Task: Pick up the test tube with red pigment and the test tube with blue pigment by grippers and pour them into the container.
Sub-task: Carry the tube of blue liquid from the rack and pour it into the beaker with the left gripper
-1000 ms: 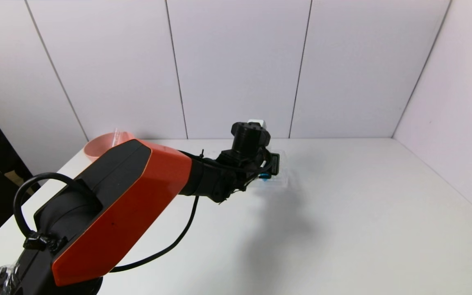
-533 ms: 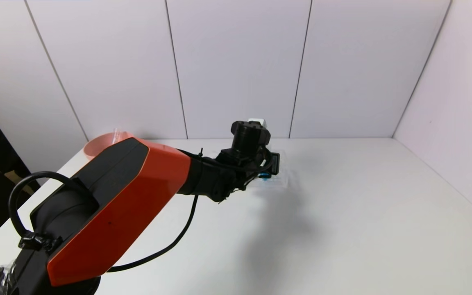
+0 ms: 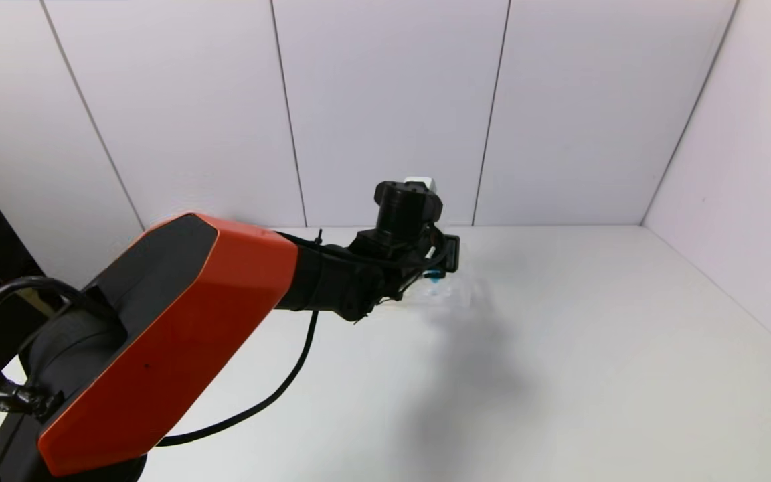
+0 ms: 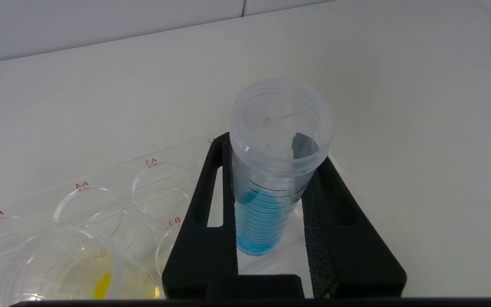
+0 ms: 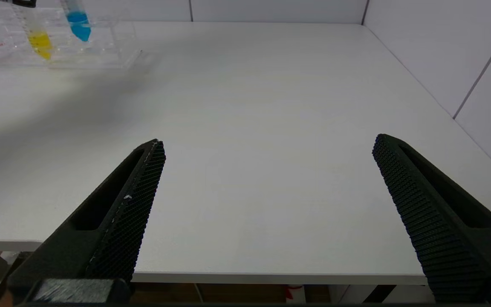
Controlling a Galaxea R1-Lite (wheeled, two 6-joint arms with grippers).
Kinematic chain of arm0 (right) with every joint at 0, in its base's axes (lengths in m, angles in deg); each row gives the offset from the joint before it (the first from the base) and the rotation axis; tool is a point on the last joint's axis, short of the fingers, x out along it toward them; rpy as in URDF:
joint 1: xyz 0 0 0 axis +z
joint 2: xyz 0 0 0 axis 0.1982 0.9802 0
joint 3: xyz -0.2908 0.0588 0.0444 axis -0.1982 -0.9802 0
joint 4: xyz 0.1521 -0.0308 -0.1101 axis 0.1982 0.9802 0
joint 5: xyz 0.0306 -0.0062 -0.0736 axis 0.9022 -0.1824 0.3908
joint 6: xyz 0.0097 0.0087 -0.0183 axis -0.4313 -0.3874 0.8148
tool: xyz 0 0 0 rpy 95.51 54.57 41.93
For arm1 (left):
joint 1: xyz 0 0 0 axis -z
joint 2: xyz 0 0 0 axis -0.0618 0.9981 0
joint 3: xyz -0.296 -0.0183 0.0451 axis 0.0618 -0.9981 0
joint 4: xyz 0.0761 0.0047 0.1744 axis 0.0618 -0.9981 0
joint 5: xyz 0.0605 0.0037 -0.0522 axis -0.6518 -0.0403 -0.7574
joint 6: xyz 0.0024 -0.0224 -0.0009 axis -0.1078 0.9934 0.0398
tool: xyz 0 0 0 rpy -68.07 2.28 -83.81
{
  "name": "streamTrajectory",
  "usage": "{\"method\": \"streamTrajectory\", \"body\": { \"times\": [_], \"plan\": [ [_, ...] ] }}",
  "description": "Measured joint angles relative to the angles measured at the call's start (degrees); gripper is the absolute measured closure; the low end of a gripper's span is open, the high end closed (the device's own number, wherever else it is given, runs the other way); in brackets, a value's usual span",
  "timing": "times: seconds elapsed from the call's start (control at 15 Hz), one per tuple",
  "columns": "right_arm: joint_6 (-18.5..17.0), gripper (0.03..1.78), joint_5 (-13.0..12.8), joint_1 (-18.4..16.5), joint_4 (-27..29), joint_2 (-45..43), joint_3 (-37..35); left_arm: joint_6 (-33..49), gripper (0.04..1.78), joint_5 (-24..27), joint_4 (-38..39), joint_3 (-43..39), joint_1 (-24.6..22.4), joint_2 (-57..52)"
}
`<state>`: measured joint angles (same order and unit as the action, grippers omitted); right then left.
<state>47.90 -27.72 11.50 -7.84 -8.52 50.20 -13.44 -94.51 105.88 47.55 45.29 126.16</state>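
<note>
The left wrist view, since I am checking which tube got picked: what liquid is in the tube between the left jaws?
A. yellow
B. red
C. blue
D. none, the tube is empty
C: the left gripper is shut on the test tube with blue pigment, whose conical tip holds bright blue liquid, while the yellow-liquid tube sits in the clear rack beside it.

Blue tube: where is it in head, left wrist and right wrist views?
Head: blue tube, a blue speck at the left claw, mid-frame.
Left wrist: centre, blue tube clamped between the claw's fingers.
Right wrist: top left, blue tube above the rack.
Shared landmark: the clear rack, with the yellow tube beside the blue one in both wrist views.
</note>
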Motion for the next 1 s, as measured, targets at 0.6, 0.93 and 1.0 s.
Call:
{"method": "streamTrajectory", "body": {
  "times": [0.6, 0.93, 1.0],
  "plan": [
    [0.0, 0.04, 0.0, 0.0, 0.0, 0.0, 0.0, -3.1, 1.36, -3.4, -0.2, -0.1, 0.9, -3.7],
    [0.0, 0.04, 0.0, 0.0, 0.0, 0.0, 0.0, -3.9, 1.36, -3.9, -0.3, 0.3, 1.5, -5.5],
    [0.0, 0.04, 0.0, 0.0, 0.0, 0.0, 0.0, -4.4, 1.36, -4.2, -0.3, 0.2, 1.6, -5.9]
  ]
}}
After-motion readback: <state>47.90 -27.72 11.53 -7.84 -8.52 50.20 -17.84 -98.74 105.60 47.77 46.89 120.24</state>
